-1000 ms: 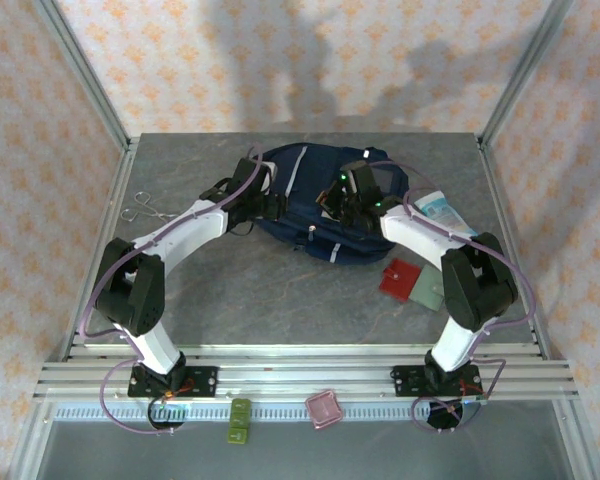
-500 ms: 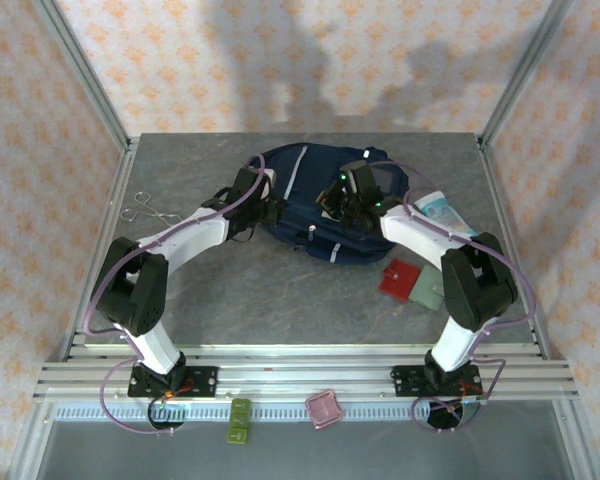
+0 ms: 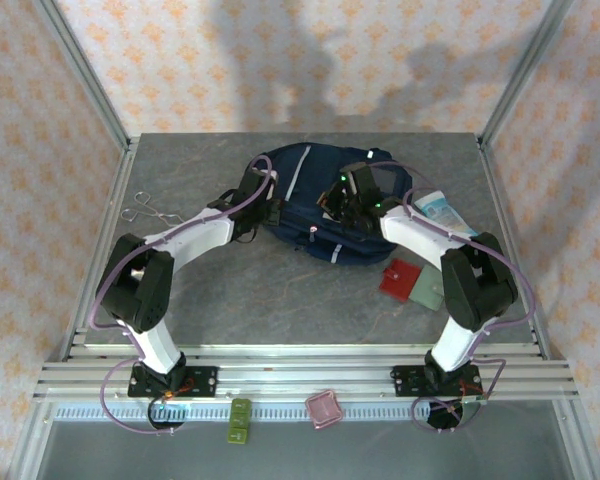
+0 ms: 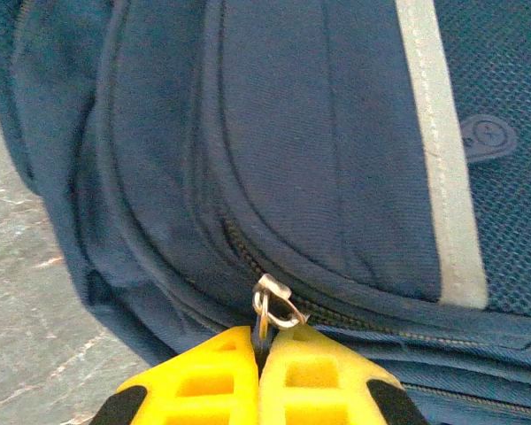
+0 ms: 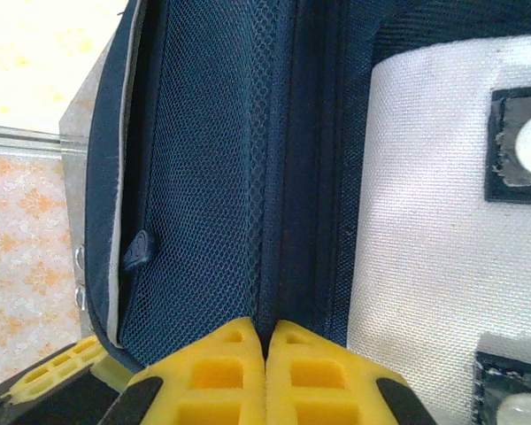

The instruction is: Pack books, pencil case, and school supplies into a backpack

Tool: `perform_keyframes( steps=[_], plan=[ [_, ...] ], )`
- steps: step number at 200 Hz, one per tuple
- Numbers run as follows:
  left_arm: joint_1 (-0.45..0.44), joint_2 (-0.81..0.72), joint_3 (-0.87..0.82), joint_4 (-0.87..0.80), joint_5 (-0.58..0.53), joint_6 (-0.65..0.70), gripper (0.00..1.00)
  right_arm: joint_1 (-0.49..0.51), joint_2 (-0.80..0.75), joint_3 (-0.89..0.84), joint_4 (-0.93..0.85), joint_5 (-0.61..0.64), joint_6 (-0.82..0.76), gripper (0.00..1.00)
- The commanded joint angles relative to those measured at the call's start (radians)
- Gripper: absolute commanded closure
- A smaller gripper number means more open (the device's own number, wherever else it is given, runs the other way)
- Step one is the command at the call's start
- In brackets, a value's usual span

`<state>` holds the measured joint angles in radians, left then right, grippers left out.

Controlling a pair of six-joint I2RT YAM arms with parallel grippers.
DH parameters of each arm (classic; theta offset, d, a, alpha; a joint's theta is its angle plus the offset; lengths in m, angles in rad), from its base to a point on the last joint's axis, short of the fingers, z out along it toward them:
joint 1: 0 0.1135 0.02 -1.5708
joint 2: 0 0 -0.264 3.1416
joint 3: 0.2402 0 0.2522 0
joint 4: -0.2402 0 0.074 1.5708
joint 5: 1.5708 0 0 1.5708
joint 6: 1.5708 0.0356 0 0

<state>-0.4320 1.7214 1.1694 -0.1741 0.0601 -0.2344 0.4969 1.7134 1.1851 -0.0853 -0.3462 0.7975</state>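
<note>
Backpack [image 3: 325, 205]: navy, lying flat at upper centre of the bench [image 3: 240, 290], pale strip running along its front.

Left gripper [image 4: 259, 341]: closed on the metal zipper pull [image 4: 270, 305], bottom centre of the left wrist view, yellow fingers pressed together around the ring.

Right gripper [image 5: 266, 335]: closed, fingers meeting on a dark seam of the backpack between blue mesh and a white panel; fabric pinched or not, cannot tell.

School supplies: red piece [image 3: 397, 276] and grey-green piece [image 3: 427, 288], touching, lower right of the backpack.

White-and-blue tube [image 3: 442, 212]: just right of the backpack.

Scissors [image 3: 145, 210]: left edge of the bench, well apart.
</note>
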Motion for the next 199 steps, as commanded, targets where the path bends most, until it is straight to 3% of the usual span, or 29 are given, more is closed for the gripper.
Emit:
perform_keyframes(
  steps=[1, 53, 107, 143, 169, 199],
  plan=[
    [0.043, -0.066, -0.024, -0.083, -0.180, -0.021, 1.00, -0.010, -0.049, 0.015, -0.030, 0.082, -0.057, 1.00],
    [0.030, -0.167, -0.110, -0.109, -0.094, -0.042, 1.00, -0.042, 0.036, 0.116, -0.076, 0.141, -0.100, 1.00],
    [-0.112, -0.206, -0.147, -0.080, 0.014, -0.074, 1.00, -0.105, 0.151, 0.302, -0.158, 0.179, -0.137, 1.00],
    [-0.154, -0.180, -0.149, -0.015, 0.032, -0.131, 1.00, -0.115, 0.163, 0.314, -0.180, 0.103, -0.137, 1.00],
    [-0.154, -0.173, -0.150, -0.001, 0.035, -0.135, 1.00, -0.113, 0.087, 0.225, -0.144, 0.044, -0.113, 0.79],
    [-0.154, -0.147, -0.133, -0.004, 0.043, -0.125, 1.00, -0.101, 0.015, 0.119, -0.104, -0.020, -0.077, 0.66]
  ],
)
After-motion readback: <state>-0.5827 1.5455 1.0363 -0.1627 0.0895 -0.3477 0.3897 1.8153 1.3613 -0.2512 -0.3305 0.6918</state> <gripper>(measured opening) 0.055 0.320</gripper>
